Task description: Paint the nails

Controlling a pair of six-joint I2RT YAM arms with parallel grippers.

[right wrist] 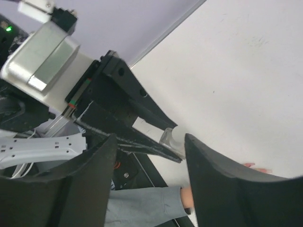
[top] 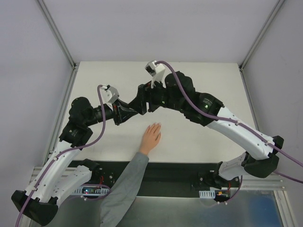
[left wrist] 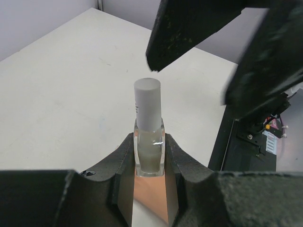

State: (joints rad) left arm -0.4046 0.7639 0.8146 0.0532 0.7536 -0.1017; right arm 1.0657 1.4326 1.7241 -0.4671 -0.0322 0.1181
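A pale peach hand (top: pixel 152 135) with a grey sleeve (top: pixel 128 182) lies flat on the white table (top: pixel 203 80), fingers pointing toward the table's far edge. Its nails at the fingertips (top: pixel 156 125) are too small to make out. My left gripper (top: pixel 139 106) is shut on a small translucent bottle (left wrist: pixel 149 149) with a white cap (left wrist: pixel 147 101), held upright above the hand. My right gripper (top: pixel 143 94) is open, its fingers (left wrist: pixel 189 28) near the cap without touching it. In the right wrist view the cap (right wrist: pixel 176 137) lies between my open fingers (right wrist: pixel 222 179).
A black strip (top: pixel 180 172) with the arm bases runs along the table's near edge. Metal frame posts (top: pixel 57 33) stand at the back corners. The person's forearm crosses the near edge between the two bases.
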